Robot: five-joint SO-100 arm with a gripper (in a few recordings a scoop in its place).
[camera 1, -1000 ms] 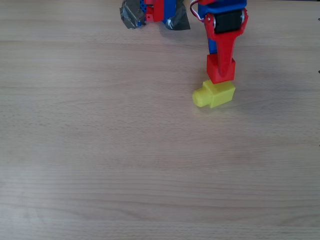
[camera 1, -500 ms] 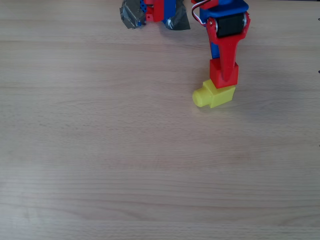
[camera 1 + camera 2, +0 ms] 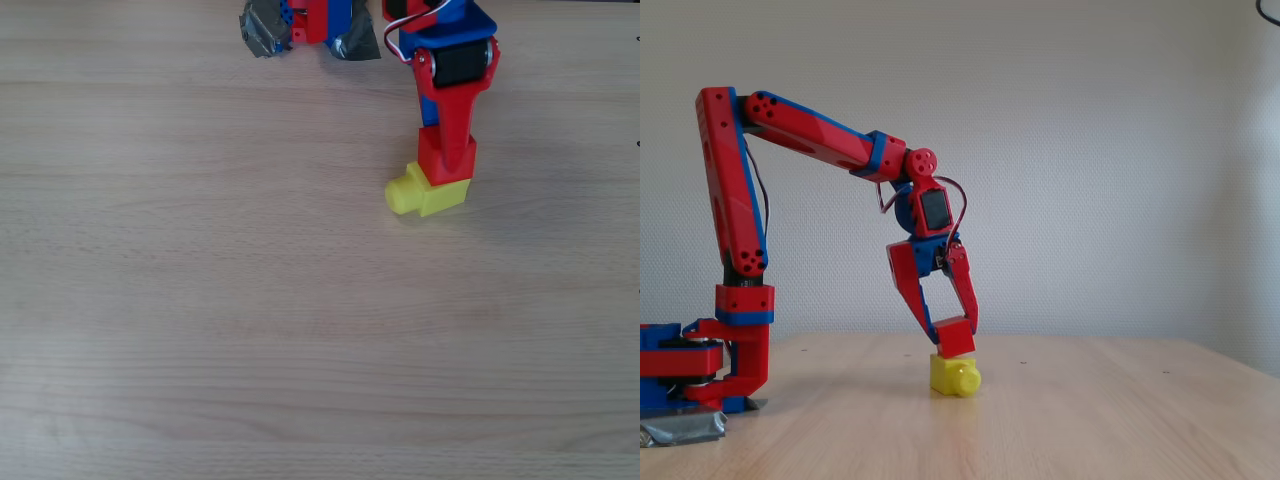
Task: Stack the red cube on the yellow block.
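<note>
The yellow block (image 3: 432, 191) (image 3: 952, 377) lies on the wooden table with its round stud pointing left in the overhead view. The red cube (image 3: 434, 160) (image 3: 955, 337) sits tilted on top of the block's body, touching it. My red and blue gripper (image 3: 447, 160) (image 3: 952, 335) is shut on the red cube, one finger on each side in the fixed view. From overhead, a long red finger (image 3: 455, 125) covers part of the cube.
The arm's base (image 3: 700, 365) (image 3: 315, 22) is fixed with grey tape (image 3: 262, 30) at the table's far edge. Bare wooden table (image 3: 250, 320) stretches to the left of the block and toward the near edge.
My gripper has carried the red cube a little right and toward the near edge, from beside the yellow block's far edge to over its body.
</note>
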